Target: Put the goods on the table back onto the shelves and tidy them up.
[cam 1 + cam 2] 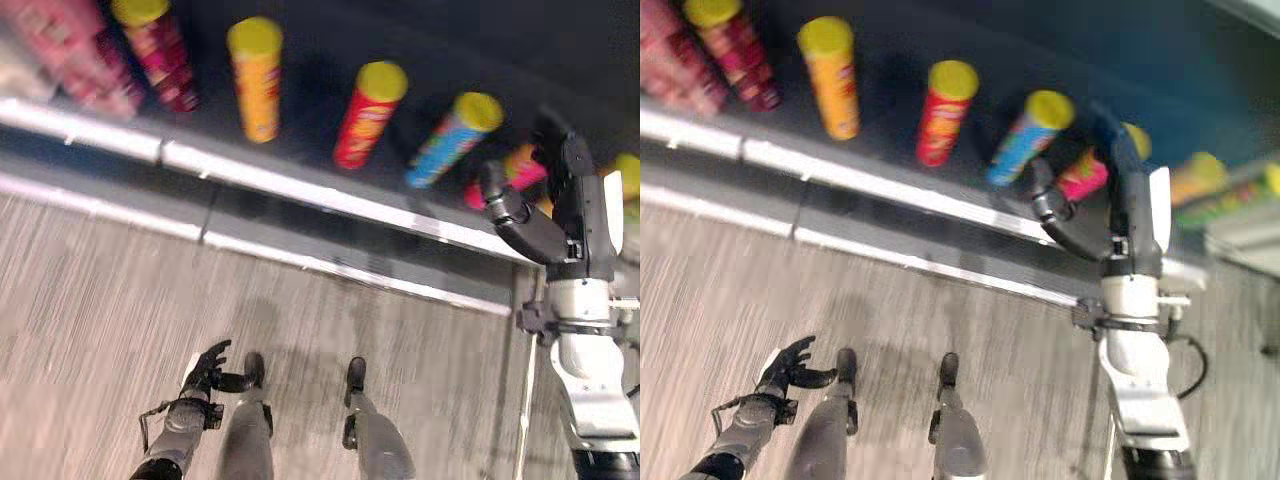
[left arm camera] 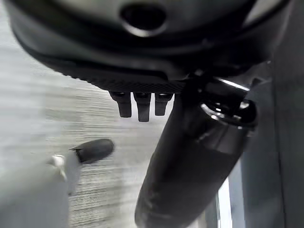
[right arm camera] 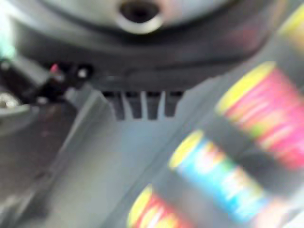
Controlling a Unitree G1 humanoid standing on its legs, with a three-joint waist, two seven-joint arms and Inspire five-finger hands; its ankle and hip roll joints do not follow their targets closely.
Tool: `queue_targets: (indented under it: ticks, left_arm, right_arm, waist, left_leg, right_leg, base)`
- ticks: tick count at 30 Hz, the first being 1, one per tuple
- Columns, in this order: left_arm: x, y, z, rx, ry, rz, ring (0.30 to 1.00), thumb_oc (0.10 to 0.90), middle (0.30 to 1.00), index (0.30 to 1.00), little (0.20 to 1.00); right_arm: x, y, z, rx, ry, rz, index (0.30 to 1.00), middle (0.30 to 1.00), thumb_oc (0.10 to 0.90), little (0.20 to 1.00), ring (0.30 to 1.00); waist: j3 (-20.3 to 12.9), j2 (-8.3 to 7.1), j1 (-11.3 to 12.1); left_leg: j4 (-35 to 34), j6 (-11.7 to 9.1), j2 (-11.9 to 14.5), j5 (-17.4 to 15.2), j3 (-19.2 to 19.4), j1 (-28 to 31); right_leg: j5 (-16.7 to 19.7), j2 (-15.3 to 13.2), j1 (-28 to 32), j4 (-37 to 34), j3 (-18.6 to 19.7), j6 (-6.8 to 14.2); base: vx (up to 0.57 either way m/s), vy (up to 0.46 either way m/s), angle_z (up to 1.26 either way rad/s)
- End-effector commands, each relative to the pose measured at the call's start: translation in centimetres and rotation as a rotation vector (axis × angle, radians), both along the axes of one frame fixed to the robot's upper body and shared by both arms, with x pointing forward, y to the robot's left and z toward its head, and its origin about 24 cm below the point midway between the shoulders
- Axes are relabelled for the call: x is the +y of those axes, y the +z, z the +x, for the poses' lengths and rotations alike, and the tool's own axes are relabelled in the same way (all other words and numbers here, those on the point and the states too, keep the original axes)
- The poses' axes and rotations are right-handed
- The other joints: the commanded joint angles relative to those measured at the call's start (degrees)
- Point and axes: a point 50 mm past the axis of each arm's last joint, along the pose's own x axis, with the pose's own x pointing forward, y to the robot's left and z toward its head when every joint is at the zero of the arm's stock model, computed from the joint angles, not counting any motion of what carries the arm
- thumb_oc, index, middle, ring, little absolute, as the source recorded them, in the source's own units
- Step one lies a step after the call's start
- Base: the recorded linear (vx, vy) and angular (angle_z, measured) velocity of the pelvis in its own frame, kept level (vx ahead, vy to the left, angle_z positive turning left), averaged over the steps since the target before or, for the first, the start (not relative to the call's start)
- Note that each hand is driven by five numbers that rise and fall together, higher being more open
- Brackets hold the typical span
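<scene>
A dark shelf (image 1: 300, 120) with a pale metal front rail (image 1: 300, 185) carries a row of tall crisp cans, each capped with a yellow lid: maroon can (image 1: 158, 50), orange can (image 1: 257, 80), red can (image 1: 367, 115), blue can (image 1: 450, 140) and a pink can (image 1: 1085, 175) partly hidden behind the right hand (image 1: 1110, 200). They stand upright, long axes vertical (seen from above, lids toward the camera). Below lies grey streaked floor (image 1: 100, 300). The right hand reaches onto the shelf beside the pink can; its fingers are spread and grip nothing. The left hand (image 1: 210, 368) hangs low over the floor, fingers loosely spread, holding nothing.
</scene>
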Motion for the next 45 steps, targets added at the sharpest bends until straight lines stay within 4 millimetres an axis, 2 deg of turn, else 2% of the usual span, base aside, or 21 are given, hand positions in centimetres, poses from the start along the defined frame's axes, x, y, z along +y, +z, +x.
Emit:
queue_targets:
  ticks: [1, 2, 4, 7, 11, 12, 15, 16, 18, 19, 21, 22, 23, 26, 30, 32, 33, 36, 37, 40, 45]
  left_arm:
    - [2.3, 0.1, -2.1, -0.006, 0.046, 0.029, 0.900, 0.800, 0.900, 0.900, 0.900]
    - [2.5, 0.2, -2.4, -0.008, 0.050, 0.028, 0.900, 0.800, 0.900, 0.900, 0.900]
    - [2.7, 0.1, -2.8, 0.003, 0.053, 0.027, 0.900, 0.800, 0.900, 0.900, 0.900]
    - [3.0, -0.3, -3.8, 0.039, 0.038, 0.030, 0.900, 0.800, 0.900, 0.900, 0.900]
    - [2.4, -1.4, -5.3, 0.095, 0.045, 0.001, 0.900, 0.800, 0.900, 0.900, 0.900]
    - [2.2, -1.5, -5.5, 0.097, 0.048, -0.012, 0.900, 0.800, 0.900, 0.900, 0.900]
    - [1.8, -1.7, -5.5, 0.098, 0.064, -0.037, 0.900, 0.800, 0.900, 0.900, 0.900]
    - [1.7, -1.7, -5.4, 0.097, 0.064, -0.038, 0.900, 0.800, 0.900, 0.900, 0.900]
    - [1.3, -1.8, -5.3, 0.085, 0.071, -0.052, 0.900, 0.800, 0.900, 0.900, 0.900]
    - [0.9, -1.8, -4.9, 0.076, 0.064, -0.060, 0.900, 0.800, 0.900, 0.900, 0.900]
    - [0.1, -2.1, -4.7, 0.075, 0.060, -0.080, 0.900, 0.800, 0.900, 0.900, 0.900]
    - [0.1, -2.1, -4.7, 0.075, 0.060, -0.080, 0.900, 0.800, 0.900, 0.900, 0.900]
    - [-0.4, -2.2, -4.4, 0.077, 0.039, -0.082, 0.900, 0.800, 0.900, 0.900, 0.900]
    - [-1.1, -2.7, -4.7, 0.107, 0.014, -0.086, 0.900, 0.800, 0.900, 0.900, 0.900]
    - [-1.3, -3.6, -5.7, 0.170, 0.013, -0.081, 0.900, 0.800, 0.900, 0.900, 0.900]
    - [-1.0, -3.3, -5.3, 0.161, 0.016, -0.076, 0.900, 0.800, 0.900, 0.900, 0.900]
    - [-0.5, -3.0, -5.0, 0.149, 0.016, -0.059, 0.900, 0.800, 0.900, 0.900, 0.900]
    - [0.1, -2.8, -5.0, 0.145, 0.044, -0.047, 0.900, 0.800, 0.900, 0.900, 0.900]
    - [0.6, -2.5, -5.0, 0.132, 0.066, -0.043, 0.900, 0.800, 0.900, 0.900, 0.900]
    - [0.4, -2.4, -4.5, 0.123, 0.049, -0.039, 0.900, 0.800, 0.900, 0.900, 0.900]
    - [0.5, -2.4, -4.5, 0.127, 0.059, -0.038, 0.900, 0.800, 0.900, 0.900, 0.900]
  right_arm:
    - [0.3, 5.7, 0.1, -0.256, 0.101, -0.078, 0.900, 0.900, 0.800, 0.900, 0.900]
    - [0.4, 5.9, 0.2, -0.252, 0.102, -0.101, 0.900, 0.900, 0.800, 0.900, 0.900]
    - [0.0, 5.1, 0.7, -0.199, 0.066, -0.126, 0.900, 0.900, 0.800, 0.900, 0.900]
    - [-1.5, 3.9, 0.6, -0.108, -0.014, -0.172, 0.900, 0.900, 0.800, 0.900, 0.900]
    - [-3.1, 4.4, -0.3, -0.112, -0.074, -0.178, 0.900, 0.900, 0.800, 0.900, 0.900]
    - [-3.5, 5.1, -0.5, -0.141, -0.080, -0.172, 0.900, 0.900, 0.800, 0.900, 0.900]
    - [-3.8, 5.8, -0.5, -0.149, -0.084, -0.189, 0.900, 0.900, 0.800, 0.900, 0.900]
    - [-3.8, 5.8, -0.5, -0.150, -0.083, -0.190, 0.900, 0.900, 0.800, 0.900, 0.900]
    - [-3.8, 6.3, -0.1, -0.146, -0.075, -0.214, 0.900, 0.900, 0.800, 0.900, 0.900]
    - [-3.9, 6.6, 0.0, -0.137, -0.082, -0.239, 0.900, 0.900, 0.800, 0.900, 0.900]
    - [-4.3, 6.9, 0.0, -0.134, -0.100, -0.255, 0.900, 0.900, 0.800, 0.900, 0.900]
    - [-4.3, 6.9, 0.0, -0.134, -0.100, -0.255, 0.900, 0.900, 0.800, 0.900, 0.900]
    - [-4.5, 7.3, 0.1, -0.151, -0.121, -0.258, 0.900, 0.900, 0.800, 0.900, 0.900]
    - [-4.5, 7.5, 0.7, -0.165, -0.136, -0.252, 0.900, 0.900, 0.800, 0.900, 0.900]
    - [-4.8, 6.8, 1.0, -0.134, -0.162, -0.254, 0.900, 0.900, 0.800, 0.900, 0.900]
    - [-4.7, 6.3, 1.5, -0.103, -0.166, -0.260, 0.900, 0.900, 0.800, 0.900, 0.900]
    - [-4.4, 6.3, 2.0, -0.101, -0.169, -0.264, 0.900, 0.900, 0.800, 0.900, 0.900]
    - [-4.0, 6.1, 2.5, -0.094, -0.170, -0.263, 0.900, 0.900, 0.800, 0.900, 0.900]
    - [-4.0, 6.2, 2.4, -0.106, -0.178, -0.260, 0.900, 0.900, 0.800, 0.900, 0.900]
    - [-4.2, 6.7, 2.2, -0.126, -0.191, -0.256, 0.900, 0.900, 0.800, 0.900, 0.900]
    - [-4.3, 6.4, 2.1, -0.104, -0.213, -0.289, 0.900, 0.900, 0.800, 0.900, 0.900]
  waist:
    - [-6.12, 3.55, 2.54]
    - [-5.86, 4.25, 3.11]
    - [-6.46, 4.92, 3.95]
    - [-8.74, 3.43, 4.96]
    - [-12.55, 4.02, 2.41]
    - [-13.04, 4.20, 1.34]
    - [-12.58, 4.15, 0.83]
    - [-12.24, 4.43, 1.07]
    - [-11.68, 3.58, 2.08]
    - [-11.44, 2.82, 2.82]
    - [-11.15, 1.66, 3.57]
    - [-11.13, 1.64, 3.59]
    - [-11.01, 1.94, 4.55]
    - [-10.44, 3.54, 6.31]
    - [-11.74, 5.22, 5.29]
    - [-10.77, 5.56, 4.61]
    - [-9.37, 5.61, 3.93]
    - [-8.45, 5.44, 3.51]
    - [-8.80, 5.74, 3.60]
    - [-9.73, 6.23, 3.07]
    - [-9.66, 6.19, 2.10]
  left_leg:
    - [-5.14, -3.76, 8.50, -2.55, 3.95, 6.31]
    - [-5.89, -3.87, 9.82, -2.16, 7.56, 8.30]
    - [-6.87, -4.59, 11.67, -1.85, 12.34, 11.59]
    - [-9.12, -5.37, 12.13, -1.12, 18.38, 15.69]
    - [-8.66, -8.80, 17.62, 1.75, 23.90, 20.33]
    - [-4.07, -10.06, 20.65, 5.11, 24.74, 20.64]
    - [5.63, -11.21, 24.84, 8.94, 24.78, 20.85]
    - [6.47, -11.49, 25.51, 8.64, 24.78, 20.88]
    - [9.54, -9.53, 21.71, 5.64, 19.33, 18.81]
    - [9.29, -7.12, 16.54, 0.80, 14.39, 16.03]
    - [4.10, -4.04, 9.47, -3.77, 10.09, 13.78]
    - [4.06, -4.04, 9.45, -3.75, 10.12, 13.82]
    - [0.43, -3.50, 4.81, -1.88, 6.52, 10.21]
    - [-5.81, -3.57, 0.87, 1.45, 3.19, 9.06]
    - [-12.48, -1.78, -0.82, 2.13, 1.73, 15.12]
    - [-12.87, -0.87, -0.50, 2.32, 3.06, 16.08]
    - [-13.52, -0.17, 0.12, 2.29, 4.69, 17.63]
    - [-14.64, 0.32, 0.45, 2.19, 6.23, 19.06]
    - [-15.72, -0.03, 1.42, 1.83, 7.11, 19.47]
    - [-16.75, -0.78, 1.94, 1.36, 6.08, 18.96]
    - [-16.82, -2.44, 3.53, -0.62, 4.01, 21.59]
  right_leg:
    - [5.76, -4.92, 0.11, 1.39, -6.74, 5.78]
    - [3.40, -5.75, 1.43, 3.50, -13.46, 5.78]
    - [1.16, -6.32, 3.35, 6.06, -20.52, 5.78]
    - [-1.49, -4.97, 6.65, 4.38, -25.04, 5.07]
    - [-4.77, 0.65, 8.01, 1.31, -21.76, 3.12]
    - [-6.73, 3.31, 9.12, 0.25, -20.37, 1.38]
    - [-9.26, 7.75, 11.65, -1.55, -17.69, -1.61]
    - [-9.37, 8.19, 11.87, -1.60, -17.45, -1.82]
    - [-10.36, 8.97, 12.30, -1.83, -14.31, -2.70]
    - [-10.34, 8.58, 12.68, -1.81, -12.60, -2.53]
    - [-9.41, 7.94, 12.37, -1.70, -10.29, -2.15]
    - [-9.41, 7.92, 12.39, -1.70, -10.28, -2.15]
    - [-8.90, 8.45, 12.41, -1.61, -8.31, -2.04]
    - [-9.11, 10.53, 13.57, -1.56, -5.07, -1.73]
    - [-10.36, 10.95, 13.91, 1.43, -2.47, -1.32]
    - [-11.97, 10.62, 11.07, 9.06, -1.33, -0.69]
    - [-12.73, 9.91, 7.40, 17.15, -0.18, 0.90]
    - [-12.02, 8.16, 3.90, 23.09, -0.29, 1.73]
    - [-11.15, 4.01, 3.73, 19.50, -2.07, 1.72]
    - [-7.69, 0.12, 4.91, 9.82, -3.49, 1.90]
    - [-1.85, -2.23, 1.12, 0.68, 0.00, 4.37]
  base:
    - [-0.15, 0.131, -2.48]
    - [-0.01, 0.115, -2.39]
    - [-0.02, 0.099, -1.39]
    - [0.06, -0.158, -1.95]
    - [0.20, -0.303, -0.84]
    - [0.15, -0.262, -0.46]
    - [0.15, -0.230, -0.76]
    - [0.11, -0.157, -0.99]
    - [0.04, -0.044, -0.88]
    - [-0.02, -0.018, -0.96]
    - [-0.01, 0.032, -1.04]
    - [0.07, 0.079, -0.90]
    - [0.07, 0.076, -0.47]
    - [0.11, 0.095, -0.78]
    - [0.14, 0.189, -1.06]
    - [0.04, 0.167, -0.28]
    - [0.03, 0.160, -0.76]
    - [0.00, 0.031, -0.87]
    - [0.05, -0.127, -0.21]
    - [0.08, -0.167, -0.14]
    - [0.18, -0.207, 0.08]
